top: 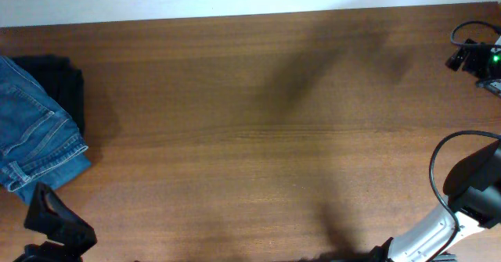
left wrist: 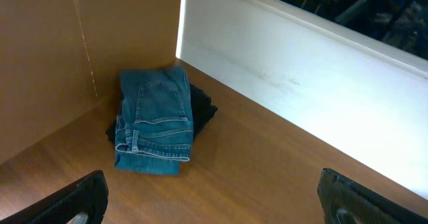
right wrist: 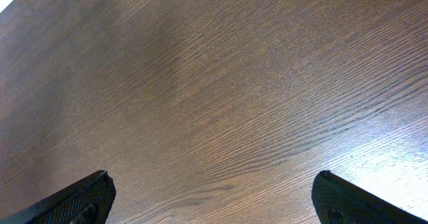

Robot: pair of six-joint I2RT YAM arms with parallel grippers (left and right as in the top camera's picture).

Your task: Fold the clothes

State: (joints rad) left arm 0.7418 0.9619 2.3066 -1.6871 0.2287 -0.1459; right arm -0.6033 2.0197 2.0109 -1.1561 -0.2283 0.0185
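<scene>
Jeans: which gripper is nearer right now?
Left. The left gripper hangs open high up and well back from the folded jeans at the left end of the table, not touching. The right gripper is open over bare wood at the opposite end.

Table [top: 258,137] centre free; jeans [top: 35,129] block left edge.

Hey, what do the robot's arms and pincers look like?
The left pincer and right pincer are matte black and wedge-tipped. The left arm is black. The right arm has a silver-white link with black joints and a looping black cable.
</scene>
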